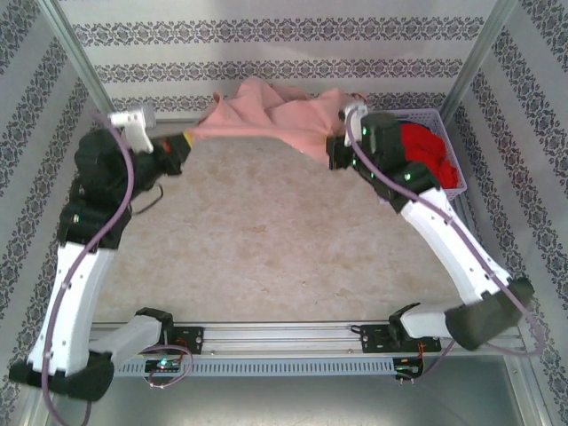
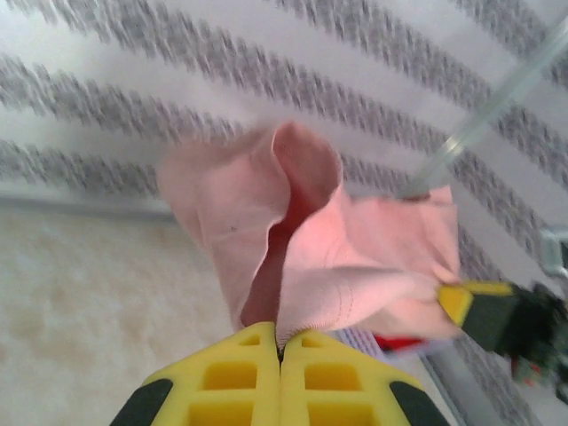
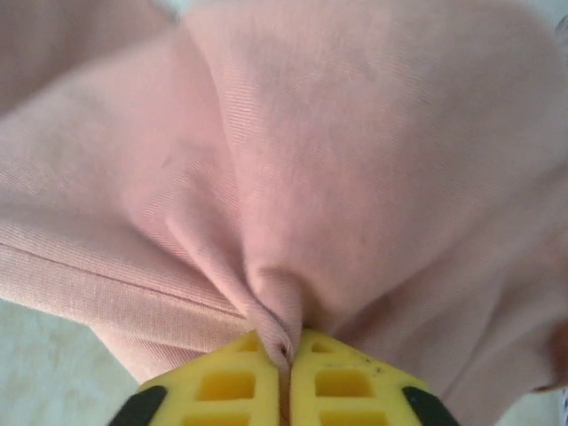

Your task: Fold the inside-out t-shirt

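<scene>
Top external — Kim: the inside-out t-shirt (image 1: 266, 117) hangs bunched over the table's (image 1: 266, 248) far edge, strung between both arms.
Ray: left gripper (image 2: 281, 351) and right gripper (image 3: 286, 355) each clamped on cloth. Spread them evenly — then lay it flat.

Left arm (image 1: 75, 293) and right arm (image 1: 444, 235) reach forward — jaws on both pinched shut

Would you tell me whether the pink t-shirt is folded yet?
Not folded: the t-shirt hangs crumpled between the left gripper and right gripper.
</scene>
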